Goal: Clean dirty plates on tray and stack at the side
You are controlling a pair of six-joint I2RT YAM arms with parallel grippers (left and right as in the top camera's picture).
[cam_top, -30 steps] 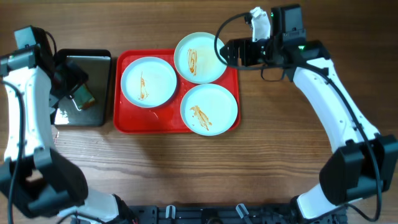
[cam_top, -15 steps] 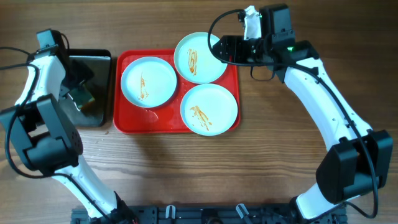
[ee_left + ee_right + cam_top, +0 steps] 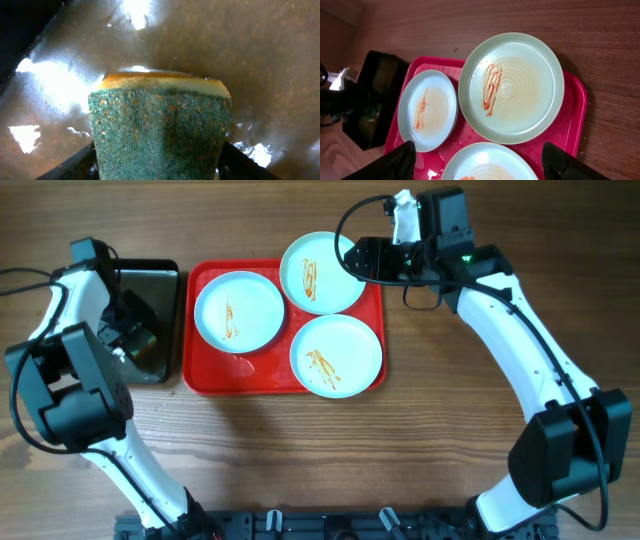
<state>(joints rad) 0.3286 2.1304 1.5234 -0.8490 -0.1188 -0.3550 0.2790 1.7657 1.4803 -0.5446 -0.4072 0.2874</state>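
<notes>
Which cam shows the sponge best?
Left wrist: the sponge fills the frame, green scrub face and yellow edge clear. Overhead shows only a small bit beside the arm. Right wrist: too small to tell.

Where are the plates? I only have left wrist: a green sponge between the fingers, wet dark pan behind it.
Observer: All three sit on the red tray, right of the black pan: left plate, far plate, near plate. None is stacked at the side.
Operator: Any clean?
Observer: No. Each has an orange-brown streak.
Operator: Right arm?
Observer: The right gripper is at the far plate's right rim, fingers wide apart, holding nothing.
</notes>
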